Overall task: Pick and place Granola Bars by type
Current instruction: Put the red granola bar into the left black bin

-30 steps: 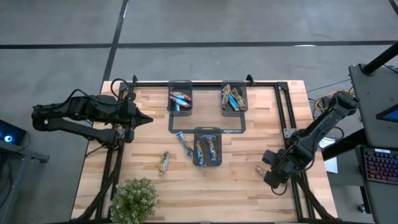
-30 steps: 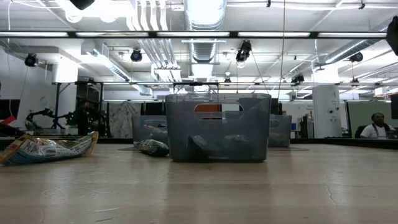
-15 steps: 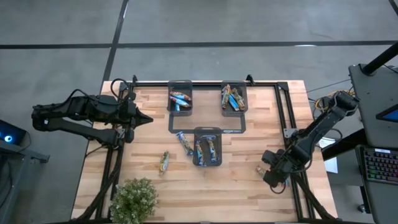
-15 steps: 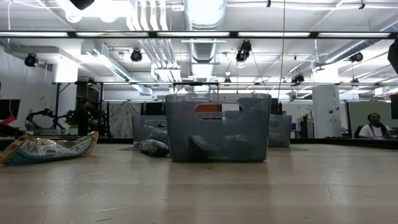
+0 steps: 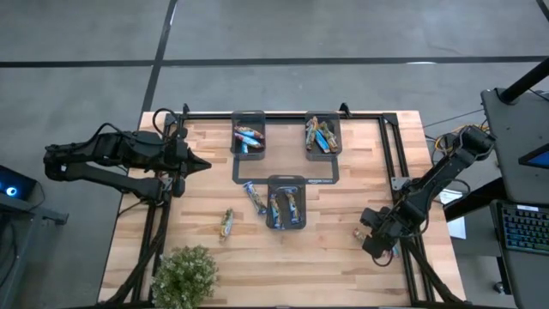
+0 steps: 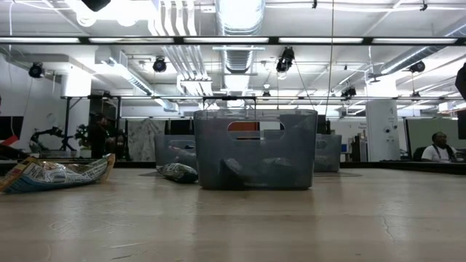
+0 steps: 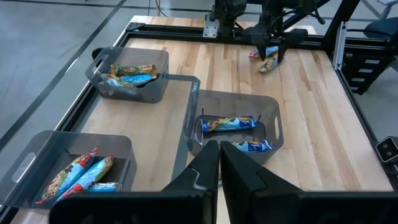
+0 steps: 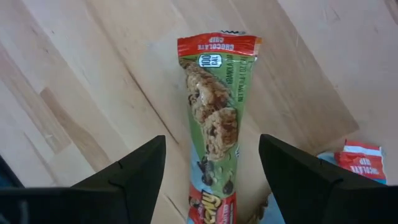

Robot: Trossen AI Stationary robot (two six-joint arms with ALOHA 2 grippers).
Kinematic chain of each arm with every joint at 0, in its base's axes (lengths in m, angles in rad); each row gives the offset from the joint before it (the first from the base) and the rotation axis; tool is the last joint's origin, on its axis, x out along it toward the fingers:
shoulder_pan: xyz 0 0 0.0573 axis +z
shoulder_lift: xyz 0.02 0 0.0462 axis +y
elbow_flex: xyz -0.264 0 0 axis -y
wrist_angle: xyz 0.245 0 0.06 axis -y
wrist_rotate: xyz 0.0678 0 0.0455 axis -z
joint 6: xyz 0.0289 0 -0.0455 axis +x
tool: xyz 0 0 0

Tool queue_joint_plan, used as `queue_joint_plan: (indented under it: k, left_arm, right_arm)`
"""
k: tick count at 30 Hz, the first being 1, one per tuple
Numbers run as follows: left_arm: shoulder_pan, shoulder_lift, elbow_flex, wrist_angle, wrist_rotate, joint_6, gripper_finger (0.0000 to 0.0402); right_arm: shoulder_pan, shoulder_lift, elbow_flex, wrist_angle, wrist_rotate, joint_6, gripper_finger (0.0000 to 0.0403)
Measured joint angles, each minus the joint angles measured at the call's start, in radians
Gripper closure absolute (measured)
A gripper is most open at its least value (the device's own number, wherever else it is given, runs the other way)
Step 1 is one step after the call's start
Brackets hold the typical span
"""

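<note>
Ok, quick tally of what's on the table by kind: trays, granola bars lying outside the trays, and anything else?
Dark grey trays: 3
Loose granola bars outside the trays: 4
Potted plant: 1
Total: 8

Right gripper [image 5: 374,245] slightly lower, nearer.
</note>
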Motion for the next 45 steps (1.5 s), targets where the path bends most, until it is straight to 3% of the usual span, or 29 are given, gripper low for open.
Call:
queue_joint_plan:
  k: [31,45]
  left_arm:
    - [0.000,0.001,0.000,0.000,-0.019,0.000,0.0402]
    - [0.000,0.002,0.000,0.000,-0.019,0.000,0.0402]
  right_arm:
    - [-0.002,0.000,-0.066,0.110,0.004,-0.055,0.0161]
    - [-0.002,0.106,-0.032,0.162,0.009,-0.073,0.0161]
